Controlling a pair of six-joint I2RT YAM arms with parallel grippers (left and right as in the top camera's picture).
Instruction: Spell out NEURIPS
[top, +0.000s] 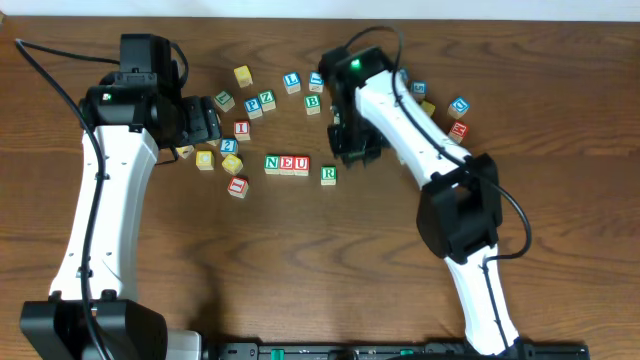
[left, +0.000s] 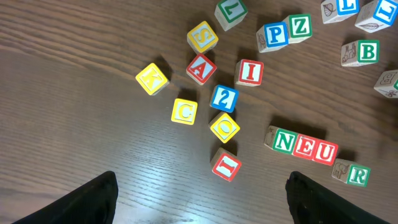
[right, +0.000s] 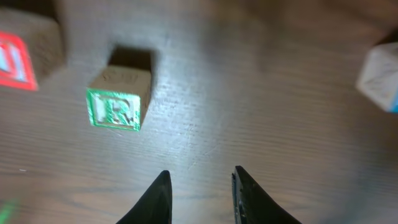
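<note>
Three cubes stand in a row reading N (top: 272, 163), E (top: 287, 163), U (top: 301, 163), also seen as N (left: 284, 140), E (left: 305, 146), U (left: 324, 151). The green R cube (top: 328, 175) lies just right of and below the row, apart from the U; the right wrist view shows this R cube (right: 114, 109) left of the fingers. My right gripper (top: 355, 152) hovers right of it, jaws narrowly open (right: 200, 177) with only bare table between them. A red I cube (left: 250, 72), a blue P cube (left: 274, 34) and a yellow S cube (left: 202, 37) lie loose. My left gripper (left: 200, 183) is wide open and holds nothing.
A second red I cube (left: 226, 165) lies tilted near the left fingers. Loose cubes 2 (left: 224, 97), A (left: 201, 68), K (left: 152, 78) and Z (left: 300, 26) cluster at the left. More cubes sit behind the right arm (top: 458, 105). A pale cube (right: 380, 78) lies to the right.
</note>
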